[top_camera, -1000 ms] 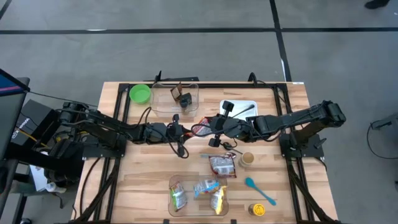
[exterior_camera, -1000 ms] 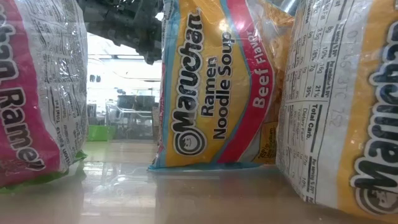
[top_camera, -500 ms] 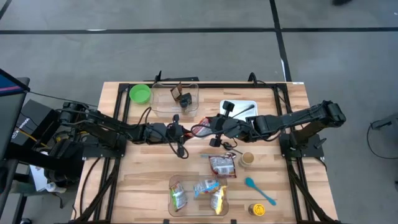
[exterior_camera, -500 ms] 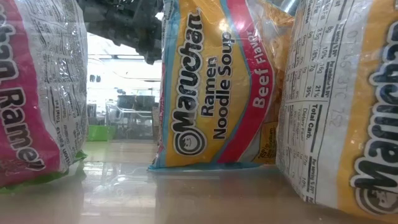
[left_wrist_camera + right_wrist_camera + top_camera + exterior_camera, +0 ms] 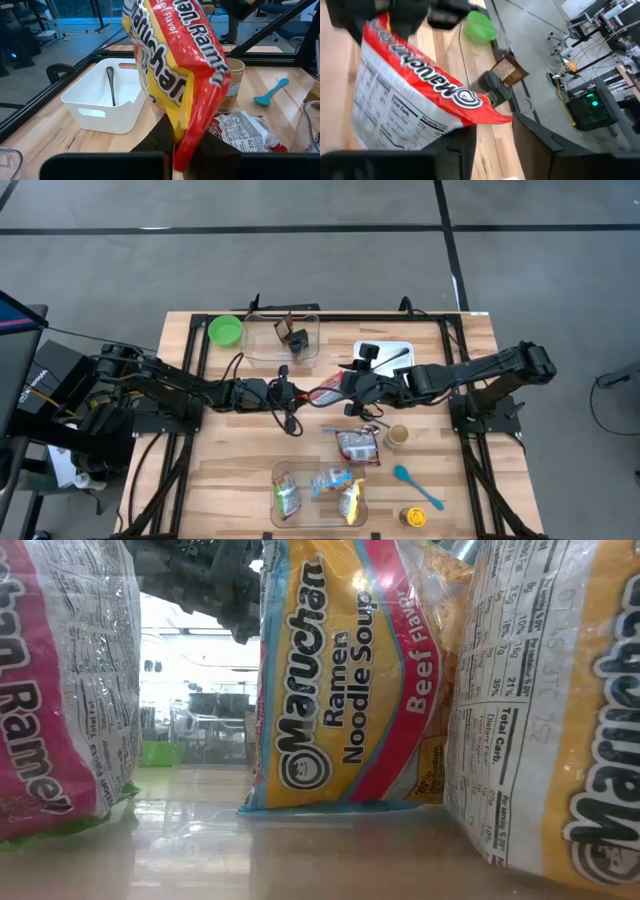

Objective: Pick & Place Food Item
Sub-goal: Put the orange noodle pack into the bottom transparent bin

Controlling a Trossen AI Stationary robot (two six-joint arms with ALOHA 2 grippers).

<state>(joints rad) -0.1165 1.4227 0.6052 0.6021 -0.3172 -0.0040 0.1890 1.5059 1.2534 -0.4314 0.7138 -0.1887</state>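
A red and yellow ramen packet (image 5: 327, 389) hangs in the air over the table's middle, between my two grippers. My left gripper (image 5: 296, 392) comes from the left and is shut on it; the packet fills the left wrist view (image 5: 175, 75). My right gripper (image 5: 352, 386) comes from the right and is open. In the right wrist view its fingers (image 5: 462, 147) stand partly apart at the packet's other end (image 5: 415, 105). I cannot tell whether a finger touches the packet. My left gripper pinches the packet's narrow end (image 5: 176, 150) between its two fingers, coming level from the table's left side. The packet is lifted clear of the table and stands out from the fingers, tilted, toward the right gripper.
A white bin (image 5: 392, 350) holding a spoon stands behind the right gripper. Another ramen packet (image 5: 358, 446), a brown cup (image 5: 397, 436) and a blue spoon (image 5: 418, 486) lie nearer. A clear bin (image 5: 282, 477) with ramen packets is at the near edge. A green bowl (image 5: 225, 330) is at the far left.
My right gripper has drawn back a little toward the table's right edge, so more of the red packet shows between the grippers. The packet stays lifted in my left gripper.
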